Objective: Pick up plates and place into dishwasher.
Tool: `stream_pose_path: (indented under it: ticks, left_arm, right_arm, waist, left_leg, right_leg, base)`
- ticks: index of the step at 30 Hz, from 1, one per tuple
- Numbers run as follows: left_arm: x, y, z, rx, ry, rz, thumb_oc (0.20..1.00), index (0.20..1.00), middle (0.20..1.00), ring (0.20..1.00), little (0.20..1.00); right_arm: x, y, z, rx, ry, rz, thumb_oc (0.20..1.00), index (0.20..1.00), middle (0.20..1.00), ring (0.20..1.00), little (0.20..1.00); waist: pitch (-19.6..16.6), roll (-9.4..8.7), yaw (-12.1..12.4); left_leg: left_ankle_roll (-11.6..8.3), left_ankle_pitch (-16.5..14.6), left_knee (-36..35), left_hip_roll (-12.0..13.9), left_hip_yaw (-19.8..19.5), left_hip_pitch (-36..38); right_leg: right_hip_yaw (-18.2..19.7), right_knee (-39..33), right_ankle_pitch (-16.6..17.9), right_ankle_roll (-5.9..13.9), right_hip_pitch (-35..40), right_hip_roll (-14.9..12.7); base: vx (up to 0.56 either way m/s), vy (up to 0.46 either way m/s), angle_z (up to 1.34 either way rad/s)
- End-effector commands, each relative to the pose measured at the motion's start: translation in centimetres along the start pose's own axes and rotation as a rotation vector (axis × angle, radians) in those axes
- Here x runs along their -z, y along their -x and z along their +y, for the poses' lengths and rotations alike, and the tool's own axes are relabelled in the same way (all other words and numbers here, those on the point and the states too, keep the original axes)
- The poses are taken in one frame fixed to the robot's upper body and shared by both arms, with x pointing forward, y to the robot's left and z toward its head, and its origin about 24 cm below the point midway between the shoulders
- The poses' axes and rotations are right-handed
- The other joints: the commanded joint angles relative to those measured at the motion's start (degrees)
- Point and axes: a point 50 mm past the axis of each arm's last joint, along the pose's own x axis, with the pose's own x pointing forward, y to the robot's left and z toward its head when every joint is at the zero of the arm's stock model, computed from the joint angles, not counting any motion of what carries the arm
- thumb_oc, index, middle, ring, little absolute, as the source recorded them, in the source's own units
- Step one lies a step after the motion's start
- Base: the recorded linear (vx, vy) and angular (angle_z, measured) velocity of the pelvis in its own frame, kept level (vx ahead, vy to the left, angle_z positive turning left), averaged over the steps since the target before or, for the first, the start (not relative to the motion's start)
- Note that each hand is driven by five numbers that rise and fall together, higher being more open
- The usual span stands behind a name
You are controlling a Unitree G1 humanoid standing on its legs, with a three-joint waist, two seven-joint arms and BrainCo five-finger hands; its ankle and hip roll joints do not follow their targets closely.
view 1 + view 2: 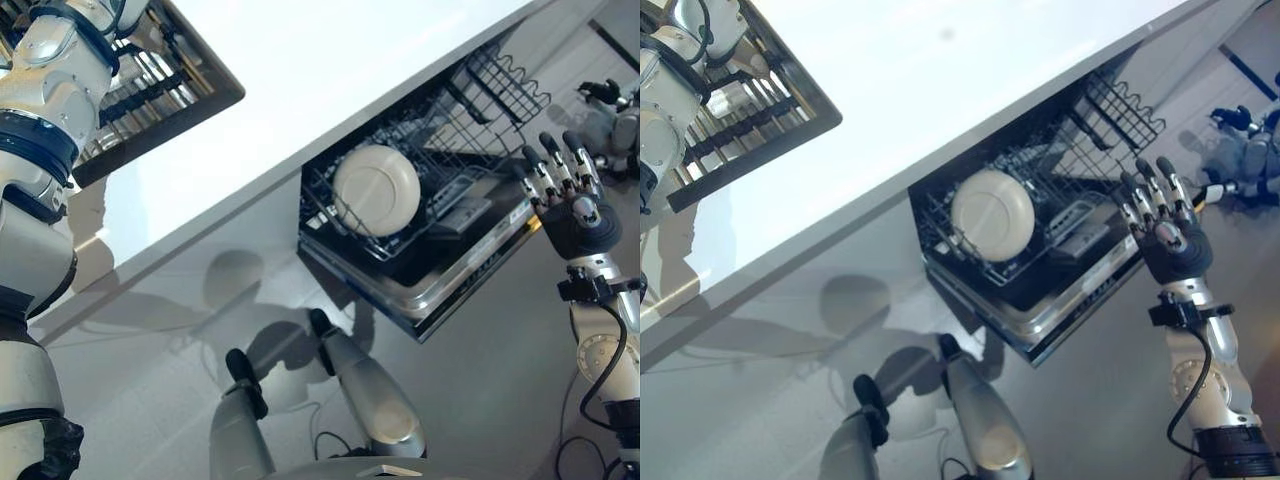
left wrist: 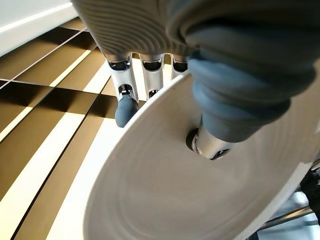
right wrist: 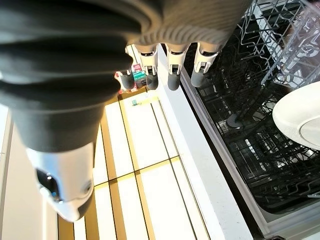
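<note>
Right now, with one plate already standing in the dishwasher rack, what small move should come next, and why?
Probably lift the round white plate pinched by the left hand off the dark slatted drying rack and start it toward the black wire dishwasher rack. Another white plate already stands there, and the right hand hovers open beside the rack, holding nothing.

A white bench (image 1: 330, 70) is seen with a dark slatted dish rack (image 1: 150, 85) set at one corner. Under its front edge, a pulled-out dishwasher rack (image 1: 440, 140) carries one white plate (image 1: 376, 190) standing on edge.
</note>
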Motion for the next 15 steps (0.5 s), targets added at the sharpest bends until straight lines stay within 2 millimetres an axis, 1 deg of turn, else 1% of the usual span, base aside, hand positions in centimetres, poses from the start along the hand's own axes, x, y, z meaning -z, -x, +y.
stream_pose_path:
  ticks: [1, 8, 15]
  left_arm:
    - [5.6, 0.2, -0.9, -0.010, 0.000, 0.186, 0.200, 0.200, 0.200, 0.200, 0.200]
    - [6.0, 0.7, -1.0, -0.087, 0.068, 0.201, 0.200, 0.200, 0.200, 0.200, 0.200]
    - [5.7, 2.1, -1.8, -0.220, 0.143, 0.166, 0.200, 0.200, 0.200, 0.200, 0.200]
  right_arm:
    - [-2.8, -1.6, 0.4, -0.030, 0.022, -0.176, 1.000, 1.000, 1.000, 1.000, 1.000]
    - [-2.7, -1.0, 0.1, -0.020, 0.015, -0.172, 1.000, 1.000, 1.000, 1.000, 1.000]
    - [-2.2, 0.0, -0.1, -0.025, 0.019, -0.126, 1.000, 1.000, 1.000, 1.000, 1.000]
  waist:
    - [0.63, 0.68, -1.45]
    - [-0.71, 1.45, -0.61]
    - [-3.74, 3.72, 0.41]
  left_leg:
    - [1.85, 1.88, -2.96, 2.05, 0.07, -2.43]
    - [2.09, 1.92, -4.16, 1.91, 0.30, -0.39]
    - [2.28, 1.03, -4.56, 1.69, 0.67, 3.78]
  right_leg:
    - [-2.59, -3.97, 2.67, 2.35, -0.98, -2.57]
    - [-3.05, -5.32, 2.40, 2.45, 1.29, -2.99]
    - [-3.02, -6.37, 1.32, 2.82, 5.46, -3.53]
  base:
    - [0.00, 0.000, 0.00]
    - [0.00, 0.000, 0.00]
    - [0.05, 0.067, 0.00]
